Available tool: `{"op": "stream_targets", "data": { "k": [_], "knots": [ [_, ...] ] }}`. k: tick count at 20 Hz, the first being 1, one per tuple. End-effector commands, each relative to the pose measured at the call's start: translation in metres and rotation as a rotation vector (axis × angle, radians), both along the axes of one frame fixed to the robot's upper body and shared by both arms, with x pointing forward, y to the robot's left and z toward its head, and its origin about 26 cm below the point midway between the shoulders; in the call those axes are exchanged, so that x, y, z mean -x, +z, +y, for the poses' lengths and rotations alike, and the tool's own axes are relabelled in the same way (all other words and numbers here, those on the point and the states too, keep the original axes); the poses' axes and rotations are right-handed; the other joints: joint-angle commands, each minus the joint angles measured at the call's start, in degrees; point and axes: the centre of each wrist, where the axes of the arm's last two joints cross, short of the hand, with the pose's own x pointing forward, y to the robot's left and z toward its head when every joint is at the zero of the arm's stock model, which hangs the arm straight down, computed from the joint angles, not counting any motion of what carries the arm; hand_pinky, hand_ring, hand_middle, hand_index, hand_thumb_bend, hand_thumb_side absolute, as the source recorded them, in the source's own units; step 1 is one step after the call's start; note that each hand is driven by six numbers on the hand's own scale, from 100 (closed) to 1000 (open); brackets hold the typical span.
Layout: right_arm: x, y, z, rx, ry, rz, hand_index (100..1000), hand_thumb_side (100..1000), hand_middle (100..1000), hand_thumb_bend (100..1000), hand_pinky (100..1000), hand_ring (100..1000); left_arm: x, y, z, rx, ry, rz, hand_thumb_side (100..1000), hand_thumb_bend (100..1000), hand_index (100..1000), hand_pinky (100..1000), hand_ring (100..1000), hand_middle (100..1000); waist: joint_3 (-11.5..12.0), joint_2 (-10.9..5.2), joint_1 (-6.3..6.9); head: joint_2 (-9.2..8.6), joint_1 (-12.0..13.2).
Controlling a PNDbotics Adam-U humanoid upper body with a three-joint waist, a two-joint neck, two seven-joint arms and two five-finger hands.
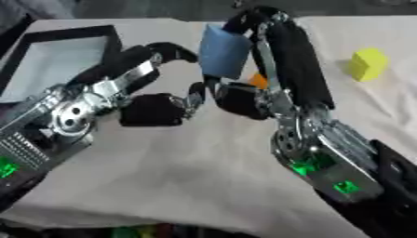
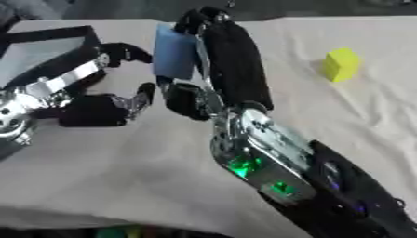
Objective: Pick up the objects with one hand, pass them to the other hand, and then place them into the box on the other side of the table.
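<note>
Just right of the black-rimmed box, right hand clasps the blue foam block; spread left hand should close before release.

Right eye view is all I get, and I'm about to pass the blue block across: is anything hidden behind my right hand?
Observer: Yes. A small orange thing peeks out beside the right hand, below the blue block it holds.
Operator: My view cuts off the box's left side. Can you see it?
Observer: Yes, the box shows its left rim, running down to the picture's left edge.
Operator: Any lights on the left arm?
Observer: A green light glows on the left forearm.
</note>
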Motion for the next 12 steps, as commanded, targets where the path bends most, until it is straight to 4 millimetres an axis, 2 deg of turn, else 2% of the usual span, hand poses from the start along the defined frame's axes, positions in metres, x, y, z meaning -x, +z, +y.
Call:
{"op": "stream_targets", "data": {
  "k": [1,10,12],
  "knots": [
    [0.0041,0.0059,-0.0014,-0.012,0.011,-0.027,468,100,484,100,693,585,0.0021,0.0102,0.0014,0.033,0.018,-0.047,594,100,958,1000,1000,912,0.1,-0.11,0.04,-0.66,-0.3],
    [0.0035,0.0042,-0.0027,-0.017,0.007,-0.028,468,100,484,100,691,584,-0.0001,0.0081,0.0091,0.108,0.060,-0.067,576,100,955,1000,1000,912,0.4,0.04,0.23,-0.19,-1.8],
    [0.0035,0.0040,-0.0029,-0.017,0.006,-0.027,467,100,484,100,691,584,-0.0006,0.0071,0.0111,0.119,0.069,-0.063,610,100,956,1000,1000,912,0.5,0.00,0.26,-0.16,-1.9]
  ]
}}
